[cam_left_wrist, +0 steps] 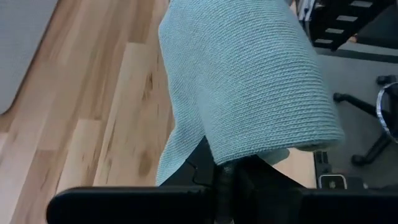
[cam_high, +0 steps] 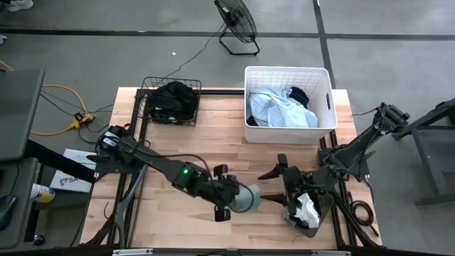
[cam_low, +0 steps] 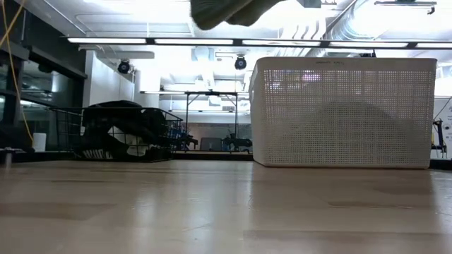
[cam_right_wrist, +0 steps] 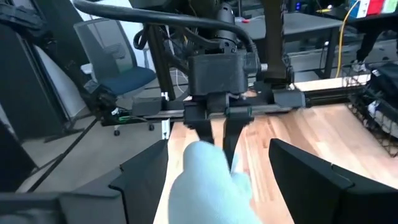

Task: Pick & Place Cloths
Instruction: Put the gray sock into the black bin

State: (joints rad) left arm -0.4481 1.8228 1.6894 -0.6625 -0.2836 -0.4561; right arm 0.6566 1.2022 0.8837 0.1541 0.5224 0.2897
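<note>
My left gripper (cam_high: 229, 203) is over the table's near middle, shut on a sage green knit cloth (cam_high: 247, 198). The cloth fills the left wrist view (cam_left_wrist: 242, 81) and shows at the low view's top edge (cam_low: 219, 10). My right gripper (cam_high: 276, 192) is open and empty, facing the cloth from the right. In the right wrist view its two fingers (cam_right_wrist: 140, 180) stand either side of the cloth (cam_right_wrist: 208, 190) without touching it. A white cloth (cam_high: 307, 208) lies under my right arm near the table's near right corner. My left gripper pinches the sage green cloth between its two fingers (cam_right_wrist: 227, 134), which stand close together on the cloth's bunched upper part (cam_right_wrist: 205, 152). The cloth drapes over the fingers and hides their tips in the left wrist view. It hangs lifted clear of the table.
A white plastic laundry basket (cam_high: 288, 71) at the far right holds pale blue (cam_high: 274, 107) and navy cloths. A black wire basket (cam_high: 151, 89) at the far left holds black cloths (cam_high: 173, 99). Bare wood lies between them and the arms.
</note>
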